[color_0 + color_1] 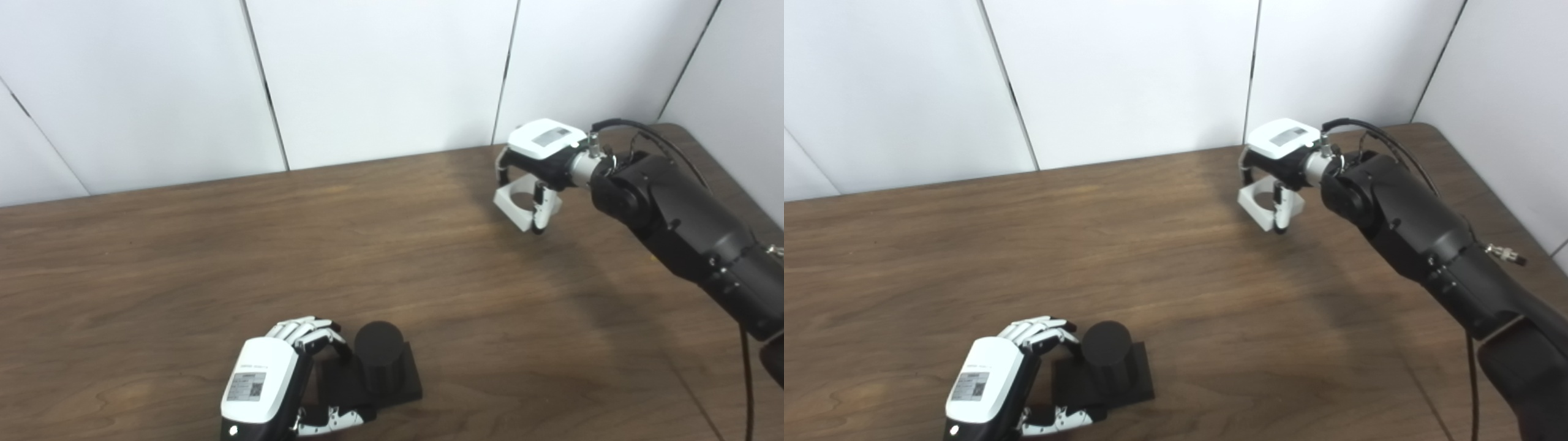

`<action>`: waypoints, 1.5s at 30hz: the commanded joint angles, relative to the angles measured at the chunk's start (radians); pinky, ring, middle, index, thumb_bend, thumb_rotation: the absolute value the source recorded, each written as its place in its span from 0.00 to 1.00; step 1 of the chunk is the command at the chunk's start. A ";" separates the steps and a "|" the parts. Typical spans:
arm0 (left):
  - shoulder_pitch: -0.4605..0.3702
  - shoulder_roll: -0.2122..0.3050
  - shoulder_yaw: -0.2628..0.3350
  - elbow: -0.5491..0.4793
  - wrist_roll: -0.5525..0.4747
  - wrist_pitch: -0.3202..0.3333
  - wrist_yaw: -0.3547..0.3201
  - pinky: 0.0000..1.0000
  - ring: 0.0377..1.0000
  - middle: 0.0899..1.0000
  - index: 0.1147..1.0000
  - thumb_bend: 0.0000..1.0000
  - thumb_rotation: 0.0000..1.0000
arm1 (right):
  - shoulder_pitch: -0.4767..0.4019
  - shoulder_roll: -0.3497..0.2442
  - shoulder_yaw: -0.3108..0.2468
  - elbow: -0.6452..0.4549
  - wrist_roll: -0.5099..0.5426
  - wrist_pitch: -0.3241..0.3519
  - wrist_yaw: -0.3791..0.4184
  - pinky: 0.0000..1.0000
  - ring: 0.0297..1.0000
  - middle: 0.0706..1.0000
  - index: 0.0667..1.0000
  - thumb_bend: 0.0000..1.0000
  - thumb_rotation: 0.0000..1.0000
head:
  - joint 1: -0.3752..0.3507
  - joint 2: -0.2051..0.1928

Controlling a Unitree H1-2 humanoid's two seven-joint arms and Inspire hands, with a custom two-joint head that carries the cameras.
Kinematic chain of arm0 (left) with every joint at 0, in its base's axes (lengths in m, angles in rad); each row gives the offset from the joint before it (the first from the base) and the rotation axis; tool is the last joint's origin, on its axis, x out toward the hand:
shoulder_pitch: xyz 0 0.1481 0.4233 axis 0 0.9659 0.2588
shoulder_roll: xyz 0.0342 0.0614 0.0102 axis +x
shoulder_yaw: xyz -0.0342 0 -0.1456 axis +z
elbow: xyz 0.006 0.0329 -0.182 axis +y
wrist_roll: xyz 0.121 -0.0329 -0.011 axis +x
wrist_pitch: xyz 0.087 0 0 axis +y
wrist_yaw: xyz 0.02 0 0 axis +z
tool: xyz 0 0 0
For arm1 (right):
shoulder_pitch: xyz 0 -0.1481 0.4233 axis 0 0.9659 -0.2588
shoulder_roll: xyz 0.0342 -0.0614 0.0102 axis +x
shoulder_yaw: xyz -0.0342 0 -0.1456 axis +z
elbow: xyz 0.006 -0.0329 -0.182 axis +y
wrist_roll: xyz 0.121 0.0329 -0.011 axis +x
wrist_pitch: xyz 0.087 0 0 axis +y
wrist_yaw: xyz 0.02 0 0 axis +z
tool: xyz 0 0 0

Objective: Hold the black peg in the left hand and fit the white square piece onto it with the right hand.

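The black peg (380, 352) is a short round post on a flat square black base (407, 384), at the table's near edge. My left hand (269, 380) is at the base's left side, fingers curled over its far edge and thumb at its near edge, closed on it. The white square piece (513, 207), with a round hole through it, is at the far right, tilted, in my right hand (542, 150). That hand is above it with fingers down around its sides. It also shows in the right eye view (1257, 205). The two pieces are far apart.
The brown wooden table (245, 257) fills the view, with its far right corner near my right arm (680, 214). White wall panels (380, 73) stand close behind the table's far edge and along its right side. A black cable runs along the right arm.
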 commanded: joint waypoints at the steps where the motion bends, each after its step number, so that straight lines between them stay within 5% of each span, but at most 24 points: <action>1: 0.006 0.004 -0.011 0.008 0.036 0.024 -0.044 0.78 0.77 0.71 0.42 0.52 0.05 | -0.026 -0.015 -0.036 -0.109 0.025 -0.007 0.032 1.00 0.90 0.77 0.45 0.52 0.13 | 0.004 0.003; 8: -0.003 -0.017 -0.027 0.004 0.064 0.056 -0.073 0.79 0.78 0.71 0.42 0.52 0.05 | 0.008 0.049 -0.047 -0.387 0.055 0.017 0.164 1.00 0.90 0.77 0.45 0.52 0.13 | 0.031 0.011; 15: -0.012 -0.032 -0.042 0.002 0.089 0.076 -0.085 0.79 0.77 0.71 0.42 0.52 0.05 | 0.019 0.130 -0.046 -0.524 0.069 0.012 0.261 1.00 0.90 0.77 0.45 0.52 0.13 | 0.056 0.026; 28: -0.024 -0.043 -0.062 0.011 0.109 0.100 -0.090 0.79 0.78 0.72 0.42 0.52 0.05 | 0.054 0.247 -0.031 -0.634 0.101 0.010 0.371 1.00 0.91 0.75 0.45 0.52 0.13 | 0.080 0.030; 45: -0.028 -0.050 -0.075 0.005 0.112 0.117 -0.095 0.79 0.78 0.72 0.42 0.52 0.05 | 0.056 0.300 -0.023 -0.722 0.139 0.050 0.515 1.00 0.91 0.75 0.45 0.52 0.13 | 0.096 0.039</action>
